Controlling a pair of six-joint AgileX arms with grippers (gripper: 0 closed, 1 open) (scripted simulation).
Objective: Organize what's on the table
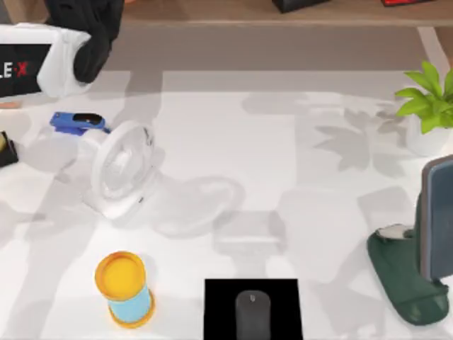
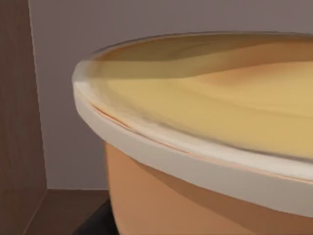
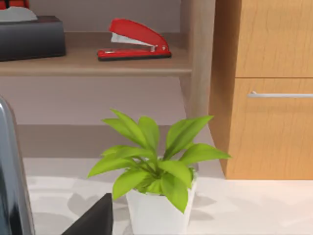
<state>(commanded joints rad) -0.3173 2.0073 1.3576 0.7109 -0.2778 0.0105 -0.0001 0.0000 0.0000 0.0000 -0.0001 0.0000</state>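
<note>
The white table (image 1: 283,142) carries a white desk fan (image 1: 124,170) lying left of centre. A blue stapler (image 1: 76,122) lies just behind the fan. A yellow-and-blue sand timer (image 1: 124,289) rests near the front left. A grey mouse (image 1: 253,312) sits on a black pad (image 1: 219,297) at the front edge. My left gripper (image 1: 88,60) is at the back left corner by the shelf. The left wrist view shows an orange round container with a pale rim (image 2: 195,156) very close up. A dark part of my right gripper (image 3: 93,220) faces the potted plant (image 3: 156,171).
A potted plant (image 1: 428,106) stands at the back right. A dark green shoe (image 1: 407,280) and a grey upright screen (image 1: 437,216) occupy the right front. On the brown shelf (image 3: 98,61) behind lie a red stapler (image 3: 134,41) and a dark box (image 3: 29,36).
</note>
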